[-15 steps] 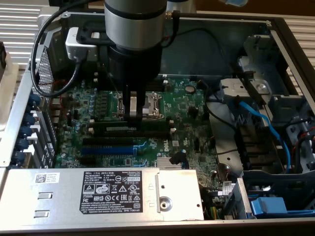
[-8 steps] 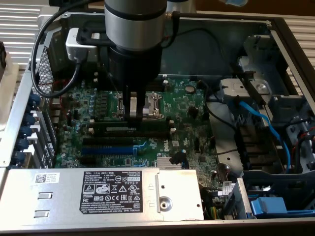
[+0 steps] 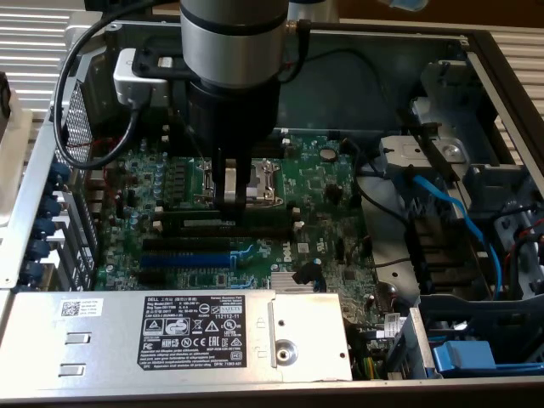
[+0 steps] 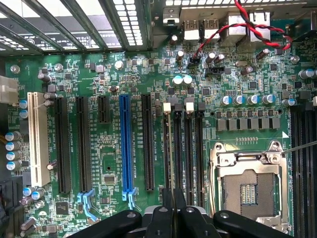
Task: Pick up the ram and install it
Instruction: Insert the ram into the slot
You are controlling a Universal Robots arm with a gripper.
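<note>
My gripper (image 3: 231, 202) reaches straight down over the green motherboard (image 3: 331, 212) inside an open computer case. Its fingers are shut on the ram (image 3: 255, 223), a long dark green stick standing on edge along the black memory slots (image 3: 191, 231). In the wrist view the ram (image 4: 169, 148) shows edge-on as a thin strip running away from my gripper (image 4: 173, 208), in line with the memory slot nearest the expansion slots. White end clips (image 4: 167, 105) stand at the slots' far ends. I cannot tell whether the ram is seated in the slot.
The CPU socket (image 4: 250, 188) lies just beside the memory slots (image 4: 190, 148). The blue expansion slot (image 4: 127, 144) and black ones lie on the other side. A grey power supply (image 3: 170, 336) fills the case front, with blue cables (image 3: 459, 221) at the exterior view's right.
</note>
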